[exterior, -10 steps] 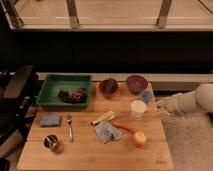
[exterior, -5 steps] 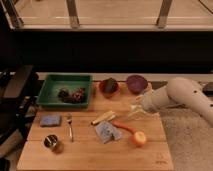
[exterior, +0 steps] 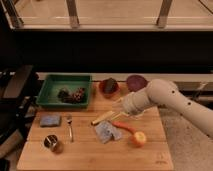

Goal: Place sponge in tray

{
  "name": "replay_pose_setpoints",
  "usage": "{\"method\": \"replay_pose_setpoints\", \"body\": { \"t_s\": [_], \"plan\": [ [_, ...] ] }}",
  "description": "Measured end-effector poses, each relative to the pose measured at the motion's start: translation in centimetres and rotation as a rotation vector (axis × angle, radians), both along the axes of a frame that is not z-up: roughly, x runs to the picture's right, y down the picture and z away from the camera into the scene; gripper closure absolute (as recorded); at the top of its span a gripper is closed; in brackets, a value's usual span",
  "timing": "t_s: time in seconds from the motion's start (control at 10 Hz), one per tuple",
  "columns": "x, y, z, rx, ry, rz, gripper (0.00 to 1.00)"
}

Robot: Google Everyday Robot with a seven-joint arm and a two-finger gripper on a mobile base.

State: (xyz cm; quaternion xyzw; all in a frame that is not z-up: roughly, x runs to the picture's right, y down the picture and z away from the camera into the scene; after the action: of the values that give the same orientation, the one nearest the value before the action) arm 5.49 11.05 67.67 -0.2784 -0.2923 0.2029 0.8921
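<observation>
The blue sponge (exterior: 50, 120) lies flat on the wooden table at the left, just below the green tray (exterior: 52, 98). The tray sits at the back left and holds some dark items (exterior: 71, 94). My arm reaches in from the right over the middle of the table. My gripper (exterior: 119, 104) is at its end, above the yellow banana (exterior: 102, 117) and well to the right of the sponge and the tray. It is not touching the sponge.
A fork (exterior: 70, 128) and a small can (exterior: 51, 143) lie near the sponge. A blue-grey cloth (exterior: 107, 132), a carrot (exterior: 123, 126) and an orange fruit (exterior: 139, 138) sit mid-table. A red bowl (exterior: 109, 86) and a purple bowl (exterior: 136, 82) stand at the back.
My arm has swung leftward from the table's right edge to over the middle. It now covers the white cup that stood at the right.
</observation>
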Motion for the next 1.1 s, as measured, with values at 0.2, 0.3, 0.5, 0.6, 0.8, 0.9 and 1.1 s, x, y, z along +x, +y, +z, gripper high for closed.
{"method": "replay_pose_setpoints", "body": {
  "t_s": [0.2, 0.3, 0.5, 0.6, 0.8, 0.9, 1.1],
  "plan": [
    [-0.1, 0.0, 0.0, 0.000, -0.002, -0.002, 0.44],
    [-0.1, 0.0, 0.0, 0.001, -0.001, -0.002, 0.44],
    [-0.9, 0.0, 0.2, 0.026, -0.020, -0.003, 0.44],
    [-2.0, 0.0, 0.4, 0.038, -0.036, -0.009, 0.44],
    [-6.2, 0.5, 1.4, 0.054, -0.089, -0.030, 0.44],
    [-8.1, 0.7, 1.9, 0.056, -0.112, -0.037, 0.44],
    [-13.4, 1.3, 3.5, 0.057, -0.183, -0.065, 0.44]
  ]
}}
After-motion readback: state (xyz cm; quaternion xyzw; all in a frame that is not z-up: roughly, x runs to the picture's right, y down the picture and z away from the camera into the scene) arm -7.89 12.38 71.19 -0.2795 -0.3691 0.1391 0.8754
